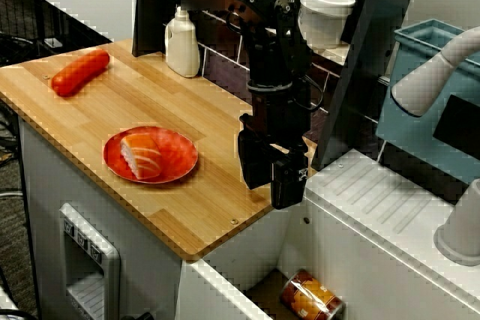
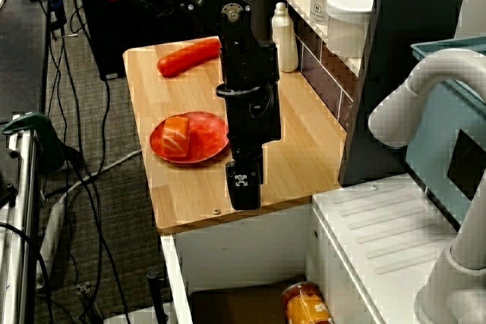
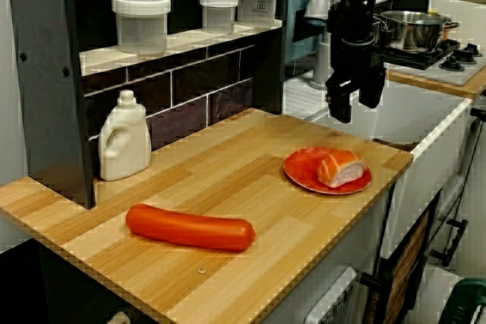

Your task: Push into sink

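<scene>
The sink (image 1: 219, 291) is a white-walled basin just right of the wooden counter (image 1: 187, 215); it also shows as the sink (image 2: 235, 252) and the sink (image 3: 414, 115). An orange can (image 1: 311, 297) lies on its tan floor, seen too as the can (image 2: 304, 305). My gripper (image 1: 271, 192) hangs open and empty over the counter's right end beside the sink edge. In the other views the gripper (image 2: 244, 196) points down and the gripper (image 3: 355, 108) shows a gap between its fingers. A red plate (image 1: 176, 174) with a salmon sushi piece (image 1: 141, 155) lies left of it.
A long red sausage (image 1: 80, 71) lies at the counter's far left and a white bottle (image 1: 182, 43) stands at the back wall. White jars (image 3: 141, 22) sit on the shelf. A teal bin (image 1: 416, 88), a white faucet (image 1: 439, 69) and a pot (image 3: 410, 29) are beyond the sink.
</scene>
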